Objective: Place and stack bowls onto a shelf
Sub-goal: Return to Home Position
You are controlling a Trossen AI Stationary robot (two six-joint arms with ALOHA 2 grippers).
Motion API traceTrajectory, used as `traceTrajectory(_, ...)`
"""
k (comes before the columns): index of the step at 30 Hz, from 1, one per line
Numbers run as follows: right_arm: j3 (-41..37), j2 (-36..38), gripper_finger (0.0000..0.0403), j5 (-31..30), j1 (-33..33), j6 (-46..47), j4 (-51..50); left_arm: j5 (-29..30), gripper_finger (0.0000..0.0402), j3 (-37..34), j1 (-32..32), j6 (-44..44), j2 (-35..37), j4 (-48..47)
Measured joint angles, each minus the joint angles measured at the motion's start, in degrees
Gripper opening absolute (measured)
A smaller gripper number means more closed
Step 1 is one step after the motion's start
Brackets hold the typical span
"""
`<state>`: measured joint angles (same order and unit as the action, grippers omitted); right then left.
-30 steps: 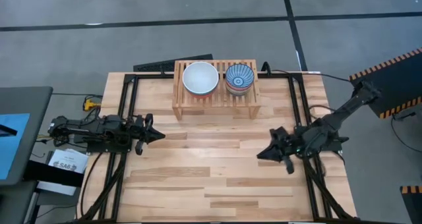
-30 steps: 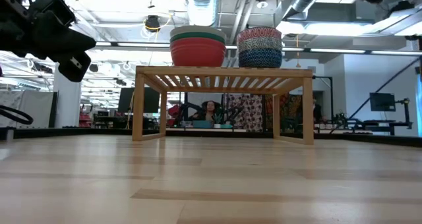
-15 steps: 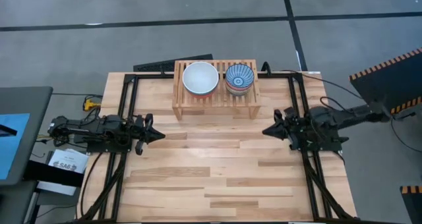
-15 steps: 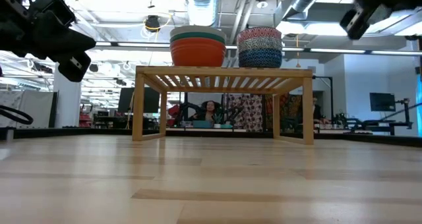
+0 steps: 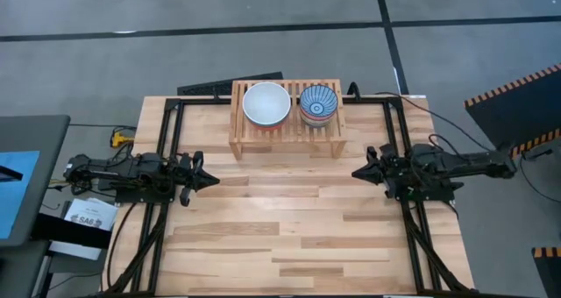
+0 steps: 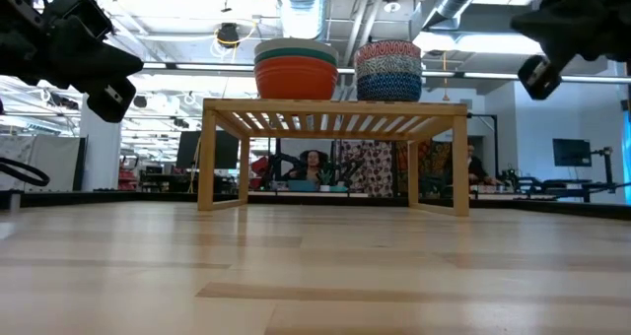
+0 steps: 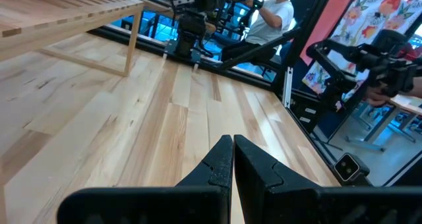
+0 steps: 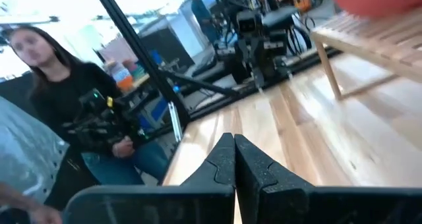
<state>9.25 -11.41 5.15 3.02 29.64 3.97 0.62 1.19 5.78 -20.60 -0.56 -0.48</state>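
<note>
Bench (image 5: 289, 237) with shelf (image 5: 289, 143) at 12 o'clock. At 9 o'clock the left gripper (image 5: 210, 179), at 3 o'clock the right gripper (image 5: 358, 172), both jaws together. Two bowl stacks on shelf: white bowl (image 5: 266, 103) tops one, blue-striped bowl (image 5: 318, 103) the other.

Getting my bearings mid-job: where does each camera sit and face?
High view: overhead, looking straight down; left gripper and right gripper at the table's sides, shelf at its far edge.
Low view: tabletop height, level toward the shelf and bowl stacks; both grippers in upper corners.
Left wrist view: past its shut fingers, toward the right arm.
Right wrist view: past shut fingers, toward the left arm.
Shared: all show the shelf.
</note>
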Motion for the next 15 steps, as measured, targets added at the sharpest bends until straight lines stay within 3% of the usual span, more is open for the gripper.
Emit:
traceTrajectory(7, -1.14, 11.44, 0.0018, -2.51, 0.31, -2.58, -8.42, 0.01, 0.0000, 0.01, 0.00, 0.00, 0.00, 0.01)
traceTrajectory(15, -4.61, 11.30, 0.0018, -3.59, 1.19, -4.27, -6.65, 0.00, 0.0000, 0.04, 0.00, 0.02, -0.04, -0.01)
